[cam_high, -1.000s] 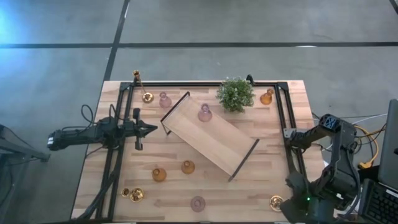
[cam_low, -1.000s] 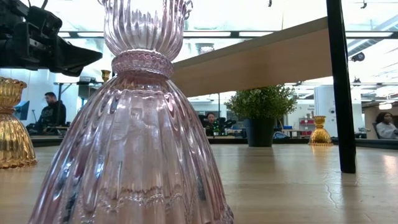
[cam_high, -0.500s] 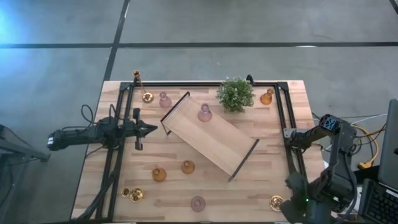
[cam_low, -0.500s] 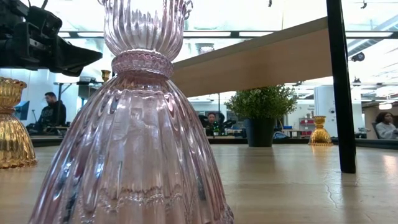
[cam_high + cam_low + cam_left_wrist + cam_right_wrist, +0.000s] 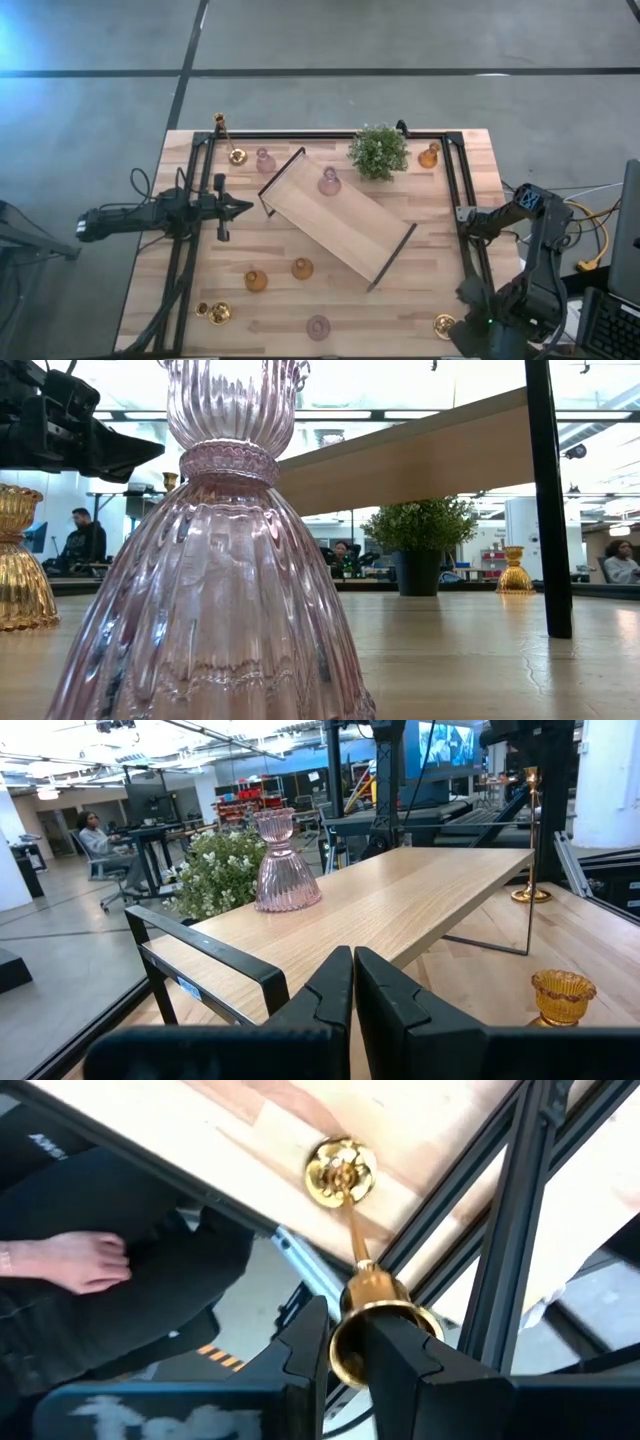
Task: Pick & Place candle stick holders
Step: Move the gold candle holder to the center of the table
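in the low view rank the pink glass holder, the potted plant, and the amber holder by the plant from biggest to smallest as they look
1. Pink glass holder, which fills the left half, though it stands right at the camera.
2. Potted plant, far back.
3. Amber holder, also far back and clearly smaller than the plant.

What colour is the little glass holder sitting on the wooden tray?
Pale pink, with ribbed glass holder; the left wrist view shows it best on the tray.

Almost nothing differs from the earlier pictures. In the high view, only the right arm (image 5: 520, 285), just off the counter's (image 5: 300, 300) right edge near its front corner, has shifted slightly: its upper link and wrist sit a touch differently than a second ago.
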Robot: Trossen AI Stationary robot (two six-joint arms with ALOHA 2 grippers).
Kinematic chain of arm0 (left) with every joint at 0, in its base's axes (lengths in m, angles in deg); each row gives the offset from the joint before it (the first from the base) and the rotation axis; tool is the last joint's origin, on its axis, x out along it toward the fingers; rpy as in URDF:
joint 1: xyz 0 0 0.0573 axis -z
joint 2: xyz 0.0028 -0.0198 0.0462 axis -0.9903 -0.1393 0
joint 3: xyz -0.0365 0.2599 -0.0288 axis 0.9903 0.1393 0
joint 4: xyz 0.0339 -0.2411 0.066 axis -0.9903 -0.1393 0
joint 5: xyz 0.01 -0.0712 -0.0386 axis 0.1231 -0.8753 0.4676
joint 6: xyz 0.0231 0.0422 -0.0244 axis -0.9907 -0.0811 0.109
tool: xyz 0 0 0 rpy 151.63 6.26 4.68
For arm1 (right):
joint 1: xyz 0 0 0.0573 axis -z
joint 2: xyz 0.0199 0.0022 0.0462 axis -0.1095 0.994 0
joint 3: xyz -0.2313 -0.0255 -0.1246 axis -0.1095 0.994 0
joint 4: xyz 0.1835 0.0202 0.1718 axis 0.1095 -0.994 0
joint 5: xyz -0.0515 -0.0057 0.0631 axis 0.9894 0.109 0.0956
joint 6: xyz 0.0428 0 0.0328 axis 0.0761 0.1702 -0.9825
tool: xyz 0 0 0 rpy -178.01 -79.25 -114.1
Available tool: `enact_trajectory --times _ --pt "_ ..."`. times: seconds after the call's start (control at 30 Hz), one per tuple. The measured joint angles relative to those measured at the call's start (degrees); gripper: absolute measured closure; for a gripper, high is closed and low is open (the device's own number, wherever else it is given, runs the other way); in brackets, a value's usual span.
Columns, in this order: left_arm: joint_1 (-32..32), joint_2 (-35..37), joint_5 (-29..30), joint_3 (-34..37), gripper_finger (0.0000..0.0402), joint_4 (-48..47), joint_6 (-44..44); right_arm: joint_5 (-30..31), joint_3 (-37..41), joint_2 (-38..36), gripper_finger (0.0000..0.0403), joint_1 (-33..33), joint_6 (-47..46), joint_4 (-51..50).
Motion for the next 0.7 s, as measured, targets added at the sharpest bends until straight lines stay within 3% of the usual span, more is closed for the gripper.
enact_trajectory --times 0.47,0.7 --pt "0.0 0.0 0.0 0.0 0.0383 0.0 0.0 -0.6 1.2 -0.1 0.0386 0.4 5.5 0.8" --pt "0.0 0.0 0.0 0.0 0.0383 0.0 0.0 5.2 -1.4 0.2 0.0390 6.6 18.9 2.2"
